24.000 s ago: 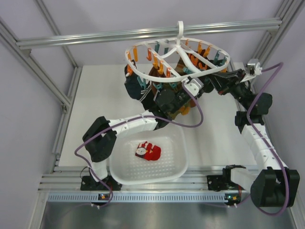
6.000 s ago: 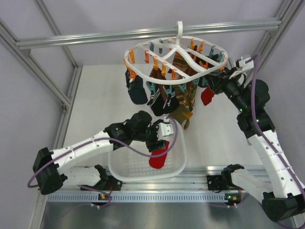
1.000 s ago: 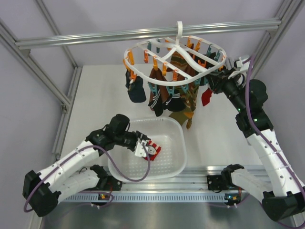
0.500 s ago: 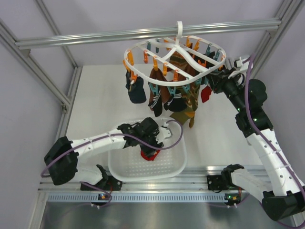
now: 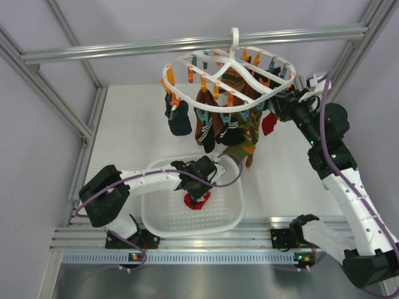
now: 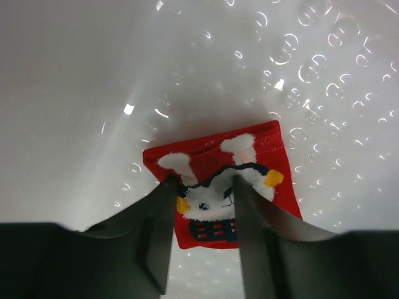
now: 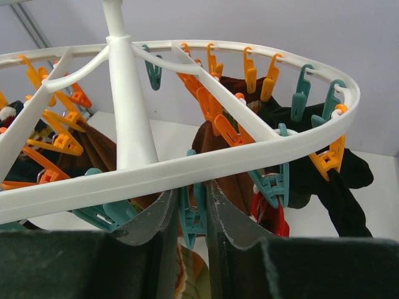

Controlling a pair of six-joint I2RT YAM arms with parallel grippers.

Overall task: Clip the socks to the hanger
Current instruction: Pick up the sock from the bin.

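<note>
One red sock (image 5: 194, 202) lies flat on the basket floor; the left wrist view shows its white rabbit patch (image 6: 218, 190). My left gripper (image 5: 201, 187) is lowered onto it, open, its fingertips (image 6: 167, 187) straddling the patch (image 6: 204, 184). The other red sock (image 5: 269, 123) hangs from a teal clip (image 7: 268, 187) at the right rim of the white hanger (image 5: 187, 65) and shows in the right wrist view (image 7: 273, 218). My right gripper (image 5: 285, 111) is under that rim (image 7: 187, 165), shut (image 7: 192, 192) on a neighbouring teal clip (image 7: 192, 218).
The white perforated basket (image 5: 232, 215) stands at the near middle of the table. Dark navy socks (image 5: 179, 121) and brown-green striped socks (image 5: 246, 134) hang from the hanger's clips. Aluminium frame posts (image 5: 75, 118) stand left and right.
My left gripper has swung from the hanger over to the red sock and come down on it. The right arm has held still at the hanger rim.
</note>
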